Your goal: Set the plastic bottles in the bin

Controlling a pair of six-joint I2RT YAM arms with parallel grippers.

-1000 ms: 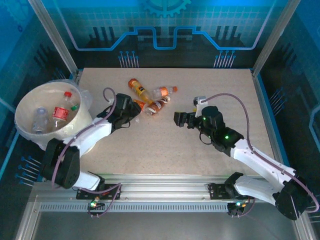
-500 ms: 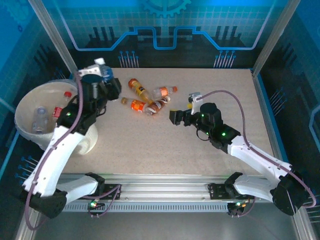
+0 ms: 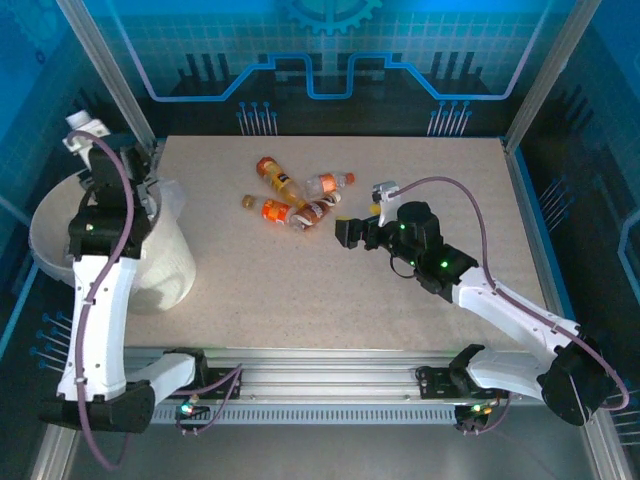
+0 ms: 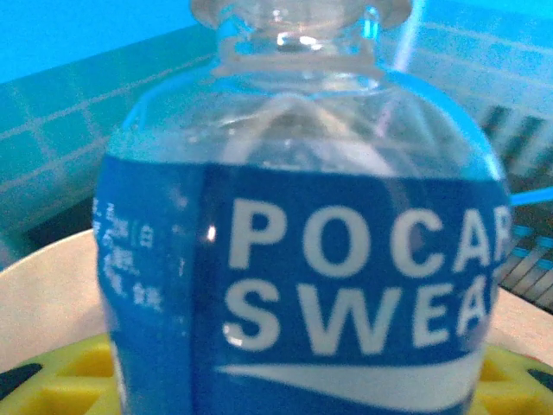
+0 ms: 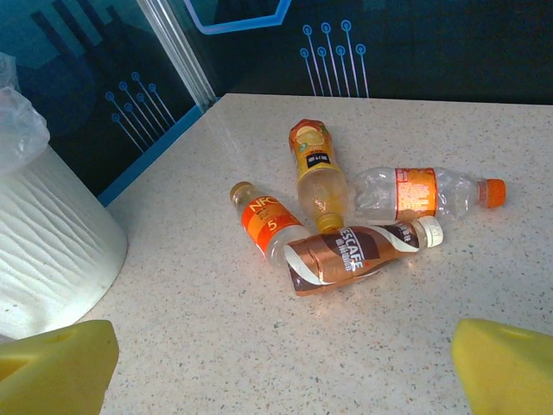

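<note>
Far L, above the bin [image 3: 165, 265], the blue-label bottle [image 4: 302, 285] is clamped in the left gripper [image 4: 281, 385]. It should be let go only once it is well inside the rim, low enough that no bounce-out is risked. Mid-table [image 3: 400, 330], four bottles [image 3: 300, 203] lie clustered, faced by the right gripper [image 3: 345, 232], spread wide & empty. Vs 0.5 s ago, the L arm has been swung from beside the bin's R rim to over it, and the R gripper has been edged slightly nearer the cluster.

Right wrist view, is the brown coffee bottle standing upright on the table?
No, the brown coffee bottle lies on its side on the table.
</note>
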